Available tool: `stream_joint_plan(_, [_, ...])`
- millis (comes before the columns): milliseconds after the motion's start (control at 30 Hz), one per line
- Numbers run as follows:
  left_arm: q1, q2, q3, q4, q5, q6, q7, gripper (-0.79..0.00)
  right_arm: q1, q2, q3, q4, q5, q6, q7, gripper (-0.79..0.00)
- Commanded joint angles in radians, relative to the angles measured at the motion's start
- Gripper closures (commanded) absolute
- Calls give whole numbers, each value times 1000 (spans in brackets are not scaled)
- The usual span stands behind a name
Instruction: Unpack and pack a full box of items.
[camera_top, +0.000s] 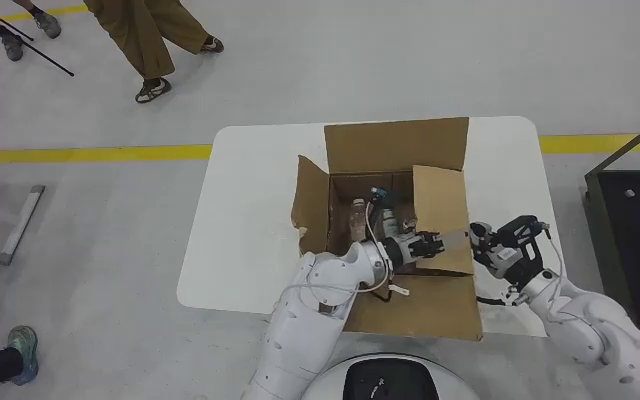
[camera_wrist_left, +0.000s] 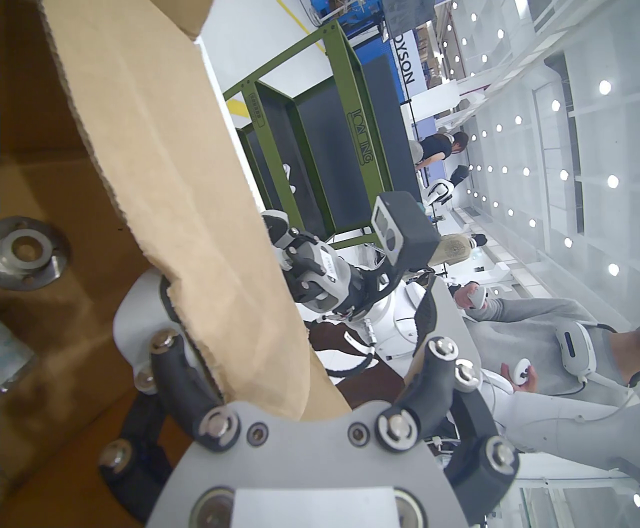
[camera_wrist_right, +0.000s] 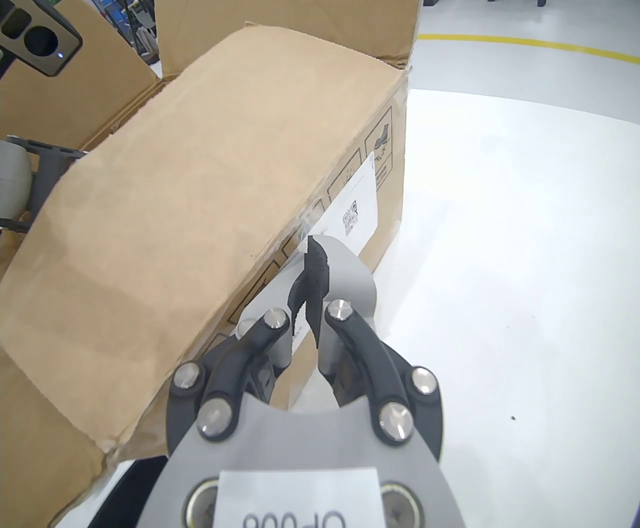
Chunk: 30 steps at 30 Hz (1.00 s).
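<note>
An open cardboard box (camera_top: 400, 148) is being shown at the centre of the top view on a white table (camera_top: 250, 220). Its right-hand flap (camera_top: 440, 200) is being seen leaning inward over the opening, and the other flaps are turned outward. The left gripper (camera_top: 437, 243) is being seen over the lower right of the box, jaws spread wide with the flap's free edge between them. One pad (camera_wrist_left: 135, 320) is being touched by the torn cardboard edge, while the other finger is on the flap's outer side. The right gripper (camera_top: 480, 238) is being seen just outside the box's right wall, fingers pressed together on nothing, near a white label (camera_wrist_right: 357, 205). Inside the box, a bottle (camera_top: 358, 215) is being seen toward the upper left. A round metal flange (camera_wrist_left: 27, 250) is lying on the box bottom.
</note>
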Motion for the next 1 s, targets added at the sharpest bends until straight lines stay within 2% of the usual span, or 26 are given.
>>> stream_joint_plan(0, [-6,0,8,-13,-12,-2,0,-785,0,0,8,2,7,4,2,0])
stream_joint_plan(100, [-20,0,22,-29,-17,-2,-3,-785,-5,-2,28,3,33,20,4,-28])
stream_joint_plan(133, [-26,0,27,-35,-15,-5,-6,-785,-8,-2,38,3,57,33,9,-58])
stream_joint_plan(167, [-34,0,34,-41,-7,-7,-8,-785,-12,-3,51,4,88,48,17,-175])
stream_joint_plan(200, [-41,0,42,-44,-4,-9,-8,-785,-16,-4,63,3,134,54,24,-225])
stream_joint_plan(300, [-75,-3,73,-38,23,-14,-22,-785,-26,-5,111,1,274,83,73,-234])
stream_joint_plan(400, [-119,-9,115,-22,46,-28,-35,-785,-26,-8,167,11,496,97,143,-277])
stream_joint_plan(433, [-134,-11,129,-12,58,-29,-35,-785,-24,-7,184,13,567,104,180,-345])
stream_joint_plan(467, [-149,-15,148,-6,62,-40,-38,-785,-20,-8,205,19,647,114,211,-699])
stream_joint_plan(500, [-162,-18,162,7,61,-47,-38,-785,-17,-7,222,17,709,109,243,-785])
stream_joint_plan(733, [-258,-46,266,102,72,-88,-45,-785,-17,-4,309,28,1019,63,400,-785])
stream_joint_plan(900, [-303,-65,319,170,58,-100,-52,-785,-22,-4,336,11,1111,41,446,-785])
stream_joint_plan(967, [-313,-72,332,189,46,-106,-52,-785,-28,-2,343,5,1094,38,461,-785])
